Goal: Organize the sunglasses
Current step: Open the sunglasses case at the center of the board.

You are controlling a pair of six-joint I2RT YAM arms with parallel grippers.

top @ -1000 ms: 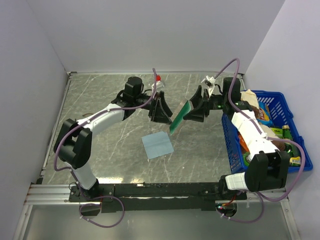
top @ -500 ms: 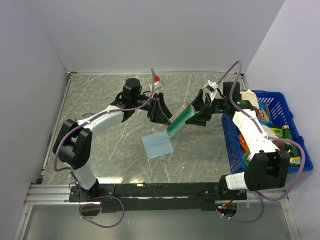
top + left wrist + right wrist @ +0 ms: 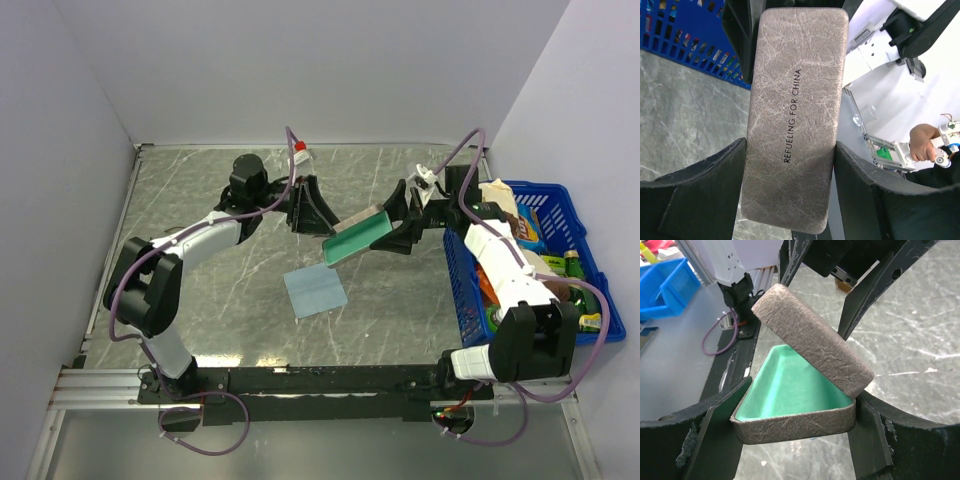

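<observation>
- Compared with a second ago, the case [image 3: 352, 240] hangs flatter in the top view. It was tipped steeply, and now its green inside faces more upward. The left arm has drawn back toward 10 o'clock, taking the lid end with it.
- The right fingers [image 3: 720, 440] are spread wide and pinch the green-lined base [image 3: 790, 390] across its width, holding it in the air above the counter [image 3: 200, 190].
- The left fingers [image 3: 700, 195] are also spread wide. They press against both long edges of the lid [image 3: 795, 115], whose grey-brown outside faces that wrist camera.
- The case gapes at one end, and the lining that shows is bare.
- The sunglasses appear in no view, so I cannot tell where they are. They are not in the visible part of the case.
- A light blue cloth [image 3: 315, 291] lies flat on the counter at 6 o'clock of the case. A blue basket [image 3: 461, 300] of oddments stands at 3 o'clock.
- The step in hand looks like opening the case wide enough to load.
- To do it well, keep the right grip still and the base level.
- Swing the lid round its hinge line rather than pulling it straight away, which could drag the base out of the right fingers.
- Open it fully before either side lets go, because a half-open lid may drop shut.
</observation>
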